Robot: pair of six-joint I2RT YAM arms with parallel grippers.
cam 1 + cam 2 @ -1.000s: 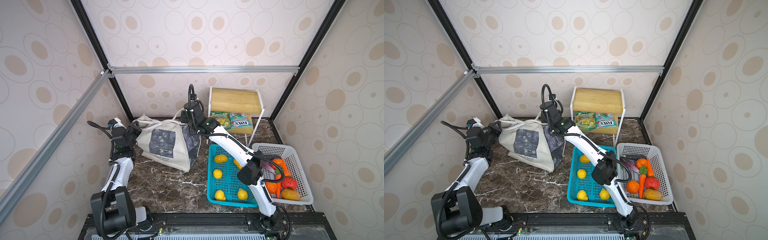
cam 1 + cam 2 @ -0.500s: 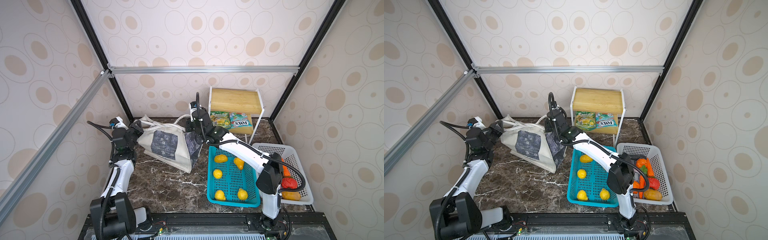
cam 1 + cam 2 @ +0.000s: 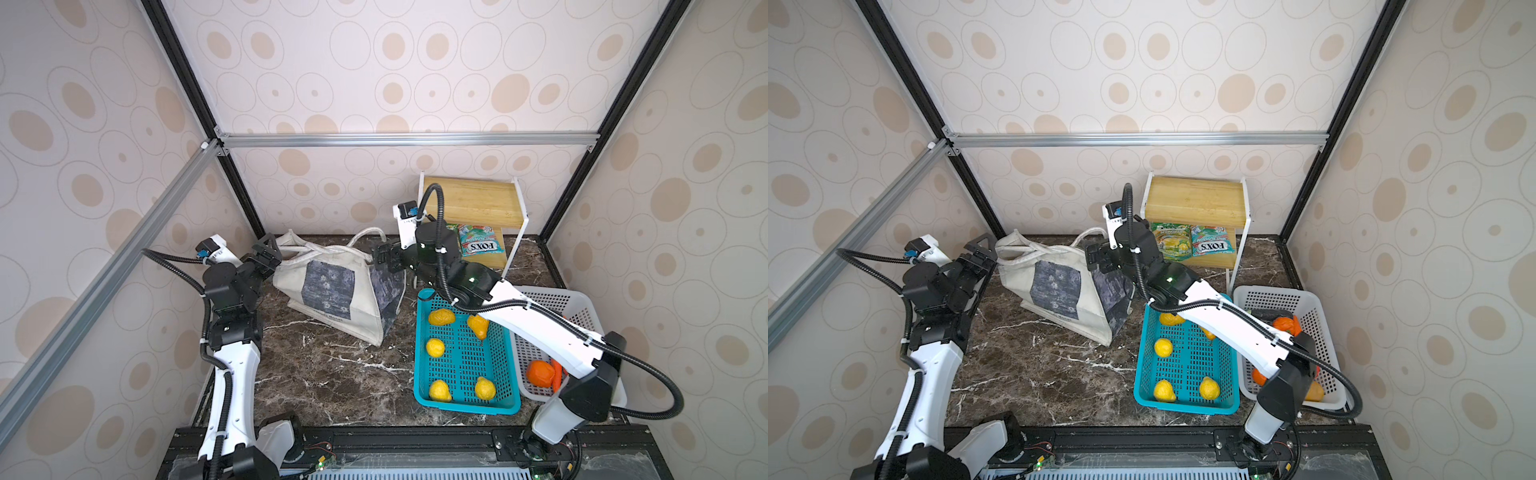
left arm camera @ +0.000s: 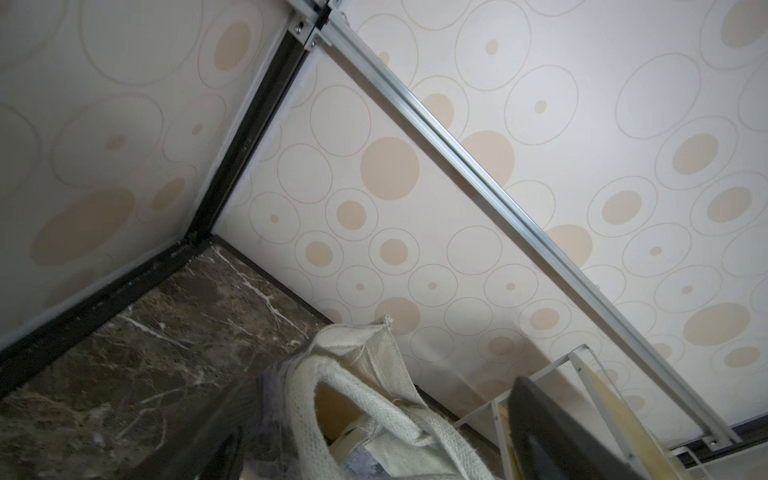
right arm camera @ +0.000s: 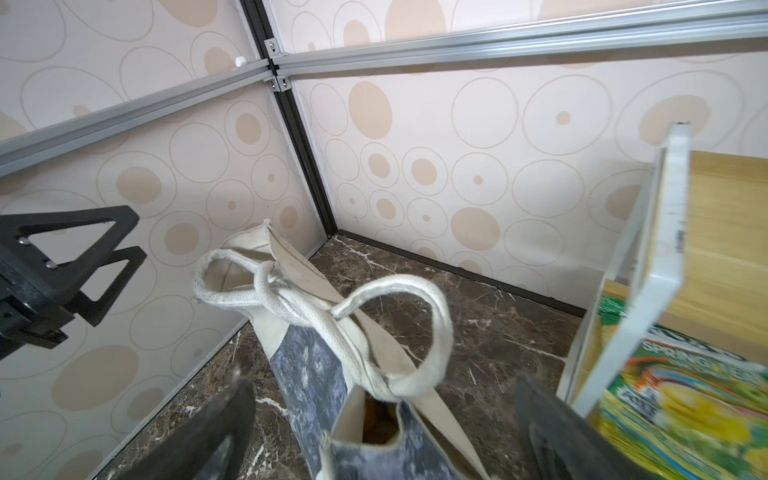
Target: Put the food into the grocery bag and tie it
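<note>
Left pincer and right pincer have sprung wide, grocery bag lying between them.

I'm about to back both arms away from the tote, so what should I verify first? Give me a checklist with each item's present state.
1. Left gripper open and empty: ok.
2. Right gripper open and empty: ok.
3. Handle loop clear of the right gripper's fingers: cannot tell; it arcs close in front of them.
4. Handles knotted together: ok.
5. Grocery bag standing on the table: ok, though leaning.
6. Food inside the bag: cannot tell; candy packets lie on the rack's lower board.
</note>
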